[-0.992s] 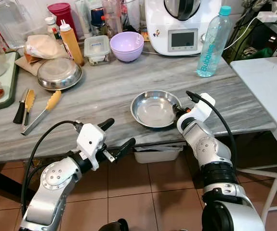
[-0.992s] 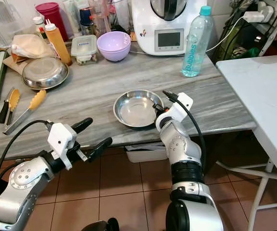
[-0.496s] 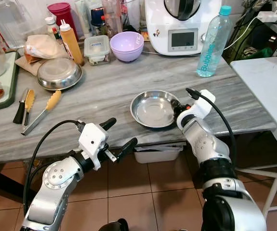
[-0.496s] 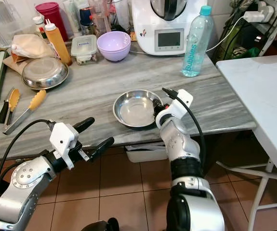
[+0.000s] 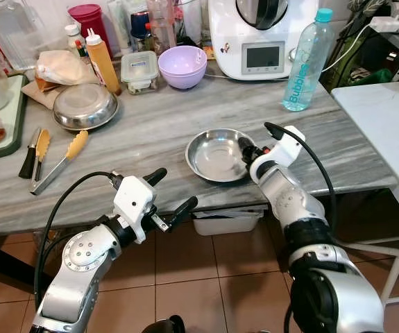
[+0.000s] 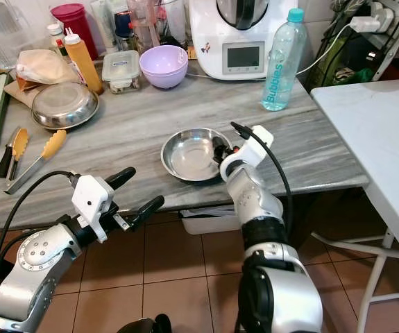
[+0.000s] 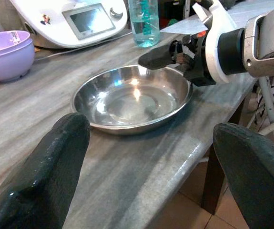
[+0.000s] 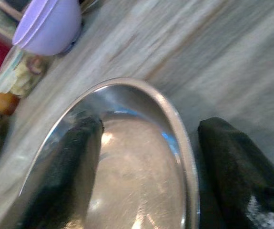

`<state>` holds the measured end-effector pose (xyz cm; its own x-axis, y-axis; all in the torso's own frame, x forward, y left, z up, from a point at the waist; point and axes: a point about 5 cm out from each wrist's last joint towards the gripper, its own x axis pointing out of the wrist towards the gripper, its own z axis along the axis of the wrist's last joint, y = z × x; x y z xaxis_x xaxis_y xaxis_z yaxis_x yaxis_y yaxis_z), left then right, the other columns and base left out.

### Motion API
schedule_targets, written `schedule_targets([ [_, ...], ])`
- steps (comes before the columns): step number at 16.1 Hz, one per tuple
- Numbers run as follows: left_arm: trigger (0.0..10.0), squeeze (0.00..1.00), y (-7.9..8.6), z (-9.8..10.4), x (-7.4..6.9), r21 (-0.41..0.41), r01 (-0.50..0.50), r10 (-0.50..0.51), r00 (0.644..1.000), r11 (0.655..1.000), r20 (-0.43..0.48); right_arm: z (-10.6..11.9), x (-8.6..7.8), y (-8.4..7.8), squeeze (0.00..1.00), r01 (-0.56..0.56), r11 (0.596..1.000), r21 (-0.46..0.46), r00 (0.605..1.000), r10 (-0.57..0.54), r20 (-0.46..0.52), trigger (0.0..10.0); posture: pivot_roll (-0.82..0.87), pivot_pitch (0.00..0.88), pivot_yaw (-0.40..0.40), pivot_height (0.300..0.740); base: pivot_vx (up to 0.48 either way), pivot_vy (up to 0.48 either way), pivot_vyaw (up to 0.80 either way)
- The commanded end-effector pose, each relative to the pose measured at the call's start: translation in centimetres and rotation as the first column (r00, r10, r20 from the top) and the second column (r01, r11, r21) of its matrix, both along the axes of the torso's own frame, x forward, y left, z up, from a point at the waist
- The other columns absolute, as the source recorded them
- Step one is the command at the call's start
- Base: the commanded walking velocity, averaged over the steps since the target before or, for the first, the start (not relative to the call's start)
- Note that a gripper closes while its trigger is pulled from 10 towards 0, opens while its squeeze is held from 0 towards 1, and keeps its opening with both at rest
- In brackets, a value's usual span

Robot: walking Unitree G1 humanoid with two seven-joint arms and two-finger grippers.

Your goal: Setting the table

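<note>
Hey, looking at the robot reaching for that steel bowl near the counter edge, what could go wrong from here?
The right gripper straddles only the thin rim of the steel bowl, one finger inside and one outside, so a slippery, shallow grip may let it tilt or slide out. The bowl sits near the front edge of the marble counter, so a nudge might push it off onto the tiled floor.

grey marble counter (image 5: 150, 132), steel bowl (image 5: 216, 155), tongs (image 5: 59, 163)
</note>
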<state>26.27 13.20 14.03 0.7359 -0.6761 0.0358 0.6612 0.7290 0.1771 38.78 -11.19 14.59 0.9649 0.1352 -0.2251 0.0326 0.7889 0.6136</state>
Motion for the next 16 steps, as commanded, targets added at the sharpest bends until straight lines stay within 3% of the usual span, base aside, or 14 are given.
schedule_targets([
  [1,10.0,0.00,0.1,-0.1,-0.1,0.014,-0.003,0.003,1.000,1.000,0.003,0.3,0.2,0.8,1.00,-0.022,1.000,0.013,1.000,0.022,0.005,10.0,0.00,0.113,0.071,0.740,0.000,0.000,0.00],
  [6,10.0,0.00,-0.2,0.0,0.0,0.010,-0.002,0.002,1.000,1.000,0.005,0.3,0.1,2.3,1.00,-0.107,0.994,0.011,0.994,0.107,0.023,10.0,0.00,0.114,0.075,0.740,0.000,0.000,0.00],
  [9,10.0,0.00,-0.2,0.0,0.0,0.009,0.002,-0.002,1.000,1.000,0.007,0.2,-0.1,2.2,1.00,-0.122,0.992,-0.040,0.992,0.123,0.041,10.0,0.00,0.115,0.075,0.740,0.000,0.000,0.00],
  [12,10.0,0.00,-0.4,0.1,0.2,0.000,0.005,-0.005,1.000,1.000,0.010,1.7,-0.9,0.4,1.00,-0.071,0.981,-0.182,0.979,0.104,0.177,10.0,-0.01,0.112,0.076,0.740,0.000,0.000,0.00],
  [16,10.0,0.00,-0.9,0.0,0.4,-0.012,0.013,-0.013,1.000,1.000,0.010,2.2,-2.2,-1.3,1.00,-0.004,0.973,-0.230,0.969,0.060,0.239,10.0,-0.04,0.109,0.078,0.740,0.000,0.000,0.00],
])
